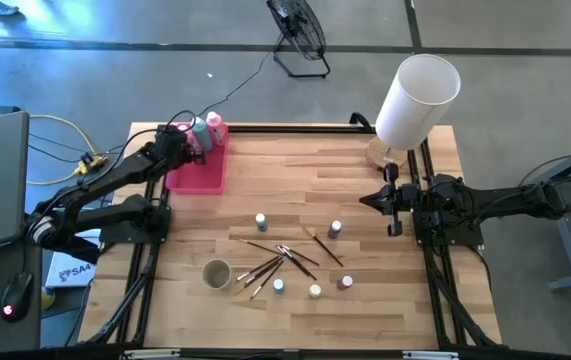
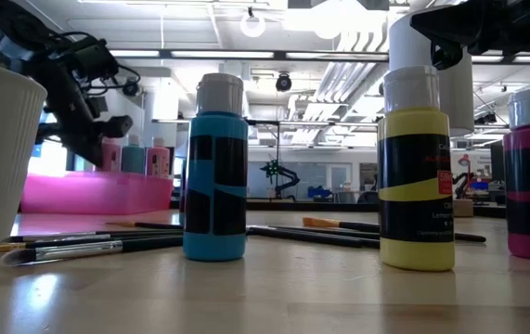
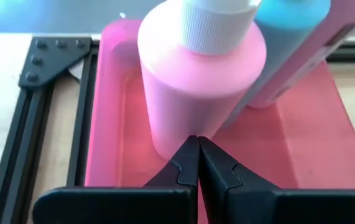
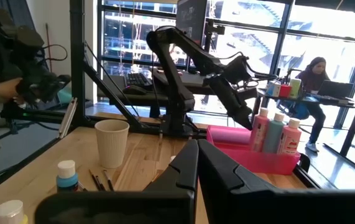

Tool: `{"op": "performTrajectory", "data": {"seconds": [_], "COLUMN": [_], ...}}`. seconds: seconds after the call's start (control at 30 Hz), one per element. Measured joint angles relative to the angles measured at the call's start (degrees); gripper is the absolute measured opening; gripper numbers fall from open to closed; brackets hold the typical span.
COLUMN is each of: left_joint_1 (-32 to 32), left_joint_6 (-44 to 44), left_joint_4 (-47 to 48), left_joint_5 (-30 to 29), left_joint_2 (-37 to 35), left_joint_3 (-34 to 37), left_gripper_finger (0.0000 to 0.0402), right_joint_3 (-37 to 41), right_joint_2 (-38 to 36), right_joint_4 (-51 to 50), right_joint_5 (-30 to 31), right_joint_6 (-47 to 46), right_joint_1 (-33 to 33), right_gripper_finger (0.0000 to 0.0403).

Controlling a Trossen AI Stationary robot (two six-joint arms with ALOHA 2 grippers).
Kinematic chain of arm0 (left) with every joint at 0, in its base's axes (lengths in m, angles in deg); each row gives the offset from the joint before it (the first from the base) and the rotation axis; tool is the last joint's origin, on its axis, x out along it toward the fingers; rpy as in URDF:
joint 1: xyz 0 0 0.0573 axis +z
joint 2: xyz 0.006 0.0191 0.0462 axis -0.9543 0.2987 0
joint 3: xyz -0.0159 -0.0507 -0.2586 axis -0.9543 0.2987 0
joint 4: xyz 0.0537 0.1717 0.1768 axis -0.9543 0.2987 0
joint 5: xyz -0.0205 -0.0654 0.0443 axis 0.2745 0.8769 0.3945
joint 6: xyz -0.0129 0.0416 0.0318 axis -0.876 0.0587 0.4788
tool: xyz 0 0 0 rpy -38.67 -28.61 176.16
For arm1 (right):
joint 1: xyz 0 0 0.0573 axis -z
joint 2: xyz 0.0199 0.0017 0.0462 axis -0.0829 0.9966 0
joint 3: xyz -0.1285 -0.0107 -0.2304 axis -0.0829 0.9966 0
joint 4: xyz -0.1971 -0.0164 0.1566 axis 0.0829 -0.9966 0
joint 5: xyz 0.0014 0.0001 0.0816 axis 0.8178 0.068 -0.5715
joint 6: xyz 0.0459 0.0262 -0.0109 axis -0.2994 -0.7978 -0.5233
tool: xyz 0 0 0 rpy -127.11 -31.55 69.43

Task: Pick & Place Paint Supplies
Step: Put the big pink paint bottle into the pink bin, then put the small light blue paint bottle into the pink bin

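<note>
Two pink squeeze bottles (image 3: 196,87) (image 3: 329,43) and a teal one (image 3: 283,50), all white-capped, stand on their bases at the far end of the pink tray (image 3: 301,143). My left gripper (image 3: 197,144) is shut, its tips at the nearest pink bottle's lower wall; in the high view it (image 1: 187,143) is at the tray's far left. Several small capped paint pots (image 1: 261,220) (image 1: 335,229) (image 1: 315,291) and thin brushes (image 1: 280,258) lie on the table's middle. My right gripper (image 1: 393,200) hangs shut over the right side, holding nothing. My left gripper's shut fingertips (image 3: 189,152) slant down at the nearest pink bottle's lower wall (image 3: 177,134), close to its base. I cannot tell whether they touch it. The bottle stands on the tray.
A white ribbed cup (image 1: 216,273) stands near the brushes at the front left. A big white cylinder lampshade (image 1: 417,100) stands at the far right corner. Black frame rails (image 1: 150,250) run along the table's left and right sides.
</note>
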Motion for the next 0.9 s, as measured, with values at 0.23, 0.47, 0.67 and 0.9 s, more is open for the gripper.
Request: {"op": "performTrajectory", "data": {"seconds": [0.23, 0.47, 0.67, 0.9], "left_joint_1": [0.0, -0.02, -0.02, -0.02], "left_joint_6": [0.55, 0.54, 0.92, 2.63], "left_joint_4": [-1.48, -1.79, -1.07, -0.73], "left_joint_5": [-1.82, -0.12, 7.26, 14.92], "left_joint_2": [4.38, 4.83, 1.58, -1.27], "left_joint_3": [0.0, 0.0, 0.0, 0.0], "left_gripper_finger": [0.0, 0.0, 0.0, 0.0], "right_joint_3": [0.0, 0.0, 0.0, 0.01], "right_joint_2": [0.01, -0.01, 0.01, 0.0], "right_joint_4": [0.0, 0.0, 0.0, 0.0], "right_joint_5": [0.0, 0.0, 0.0, -0.01], "right_joint_6": [0.0, -0.02, -0.02, -0.02], "right_joint_1": [-0.01, -0.01, 0.01, 0.0], "right_gripper_finger": [0.0003, 0.0003, 0.0003, 0.0003]}}
